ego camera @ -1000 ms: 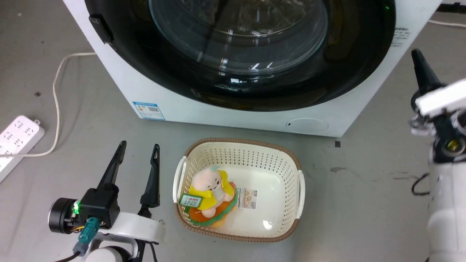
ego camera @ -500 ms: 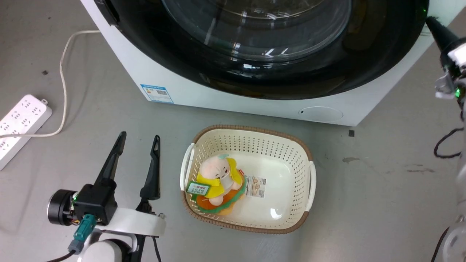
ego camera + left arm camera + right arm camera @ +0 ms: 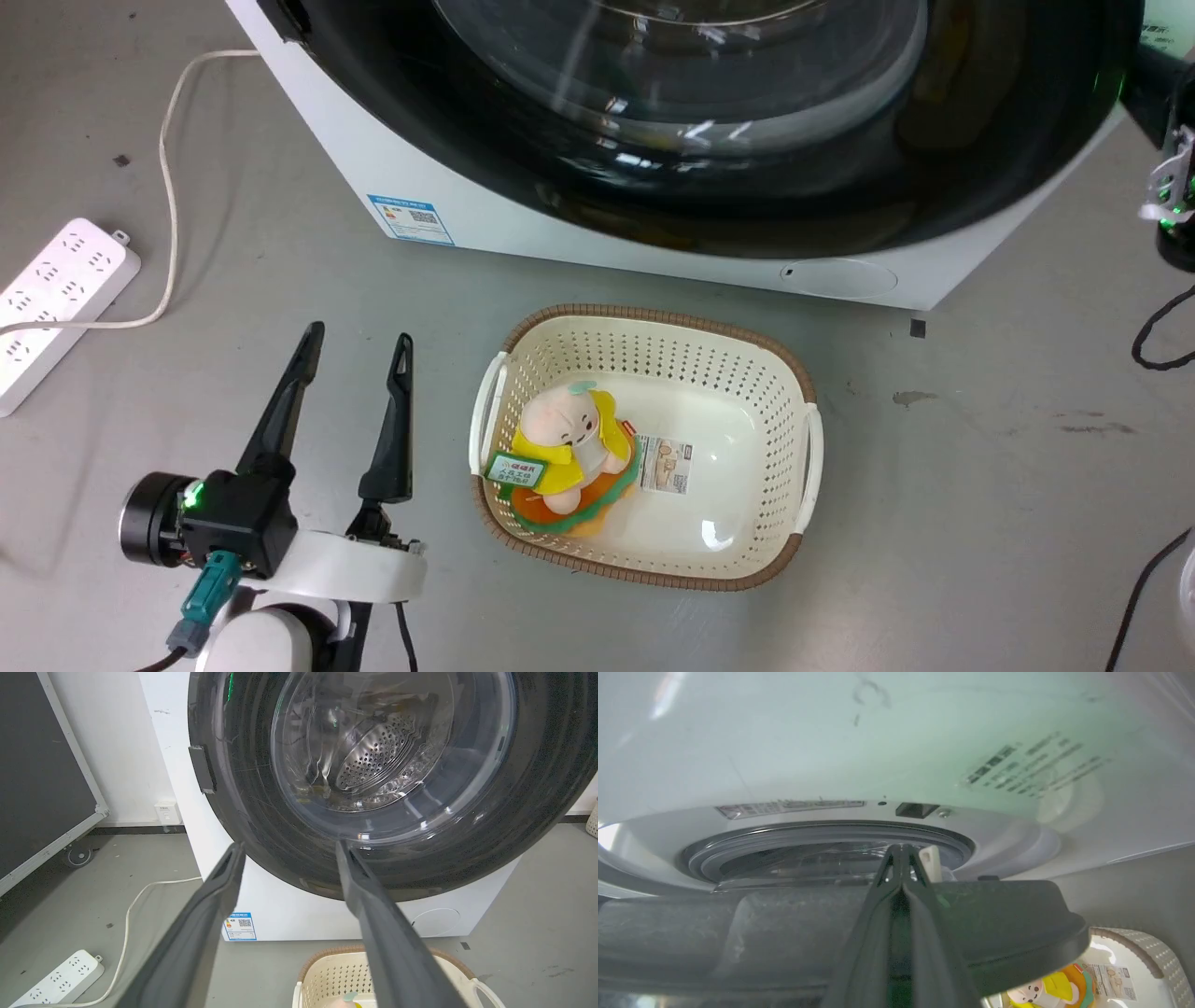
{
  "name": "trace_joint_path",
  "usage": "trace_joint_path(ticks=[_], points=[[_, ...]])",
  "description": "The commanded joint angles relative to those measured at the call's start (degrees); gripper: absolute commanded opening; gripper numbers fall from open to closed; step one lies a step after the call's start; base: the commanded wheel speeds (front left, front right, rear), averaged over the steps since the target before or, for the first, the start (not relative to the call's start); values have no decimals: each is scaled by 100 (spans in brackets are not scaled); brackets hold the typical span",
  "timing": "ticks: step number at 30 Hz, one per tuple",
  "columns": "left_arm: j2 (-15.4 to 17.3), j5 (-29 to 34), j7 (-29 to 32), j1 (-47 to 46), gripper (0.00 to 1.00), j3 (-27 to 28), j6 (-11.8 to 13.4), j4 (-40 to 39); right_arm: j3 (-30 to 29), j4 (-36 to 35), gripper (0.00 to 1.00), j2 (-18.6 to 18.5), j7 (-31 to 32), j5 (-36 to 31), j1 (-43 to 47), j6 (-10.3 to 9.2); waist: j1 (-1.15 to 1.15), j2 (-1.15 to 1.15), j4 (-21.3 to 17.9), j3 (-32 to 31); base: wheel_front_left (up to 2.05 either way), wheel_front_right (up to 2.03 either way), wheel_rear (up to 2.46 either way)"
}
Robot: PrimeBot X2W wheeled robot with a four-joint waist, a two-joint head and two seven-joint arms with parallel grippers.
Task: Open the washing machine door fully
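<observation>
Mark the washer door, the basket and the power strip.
washing machine door (image 3: pixel 691 112), head view, on the glass bowl.
laundry basket (image 3: pixel 653 359), head view, on the far perforated wall.
power strip (image 3: pixel 61 308), head view, on its top face.

The head view looks steeply down on the floor (image 3: pixel 980 448), with the washing machine door (image 3: pixel 980 168) across the top and the basket (image 3: pixel 709 373) at centre. The left wrist view faces the door from low and farther back. The right wrist view sits tight against the door's edge. All three share door and basket.
</observation>
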Motion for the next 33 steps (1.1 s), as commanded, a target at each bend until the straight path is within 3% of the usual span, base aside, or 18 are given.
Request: trace_joint_path(ticks=[1,13,25,27,33], points=[[2,-29,-64,-111,100,6,-43,-42,-25,157,0,160,220,106,-136,14,0,0,4,-18,0,0,0],[-74,110,-204,136,100,-138,-102,47,-624,95,0,234,1377,151,649,13,0,0,-43,-700,0,0,0],[-125,215,-204,669,100,-531,171,147,-1063,-1182,0,658,2406,151,2117,13,0,0,-136,-1598,0,0,0],[-129,215,-204,777,100,-577,235,146,-884,-1376,0,682,2655,489,2470,13,0,0,-159,-1715,0,0,0],[-130,226,-204,803,100,-616,242,103,-541,-1398,0,685,1772,914,2600,13,0,0,-182,-1672,0,0,0]])
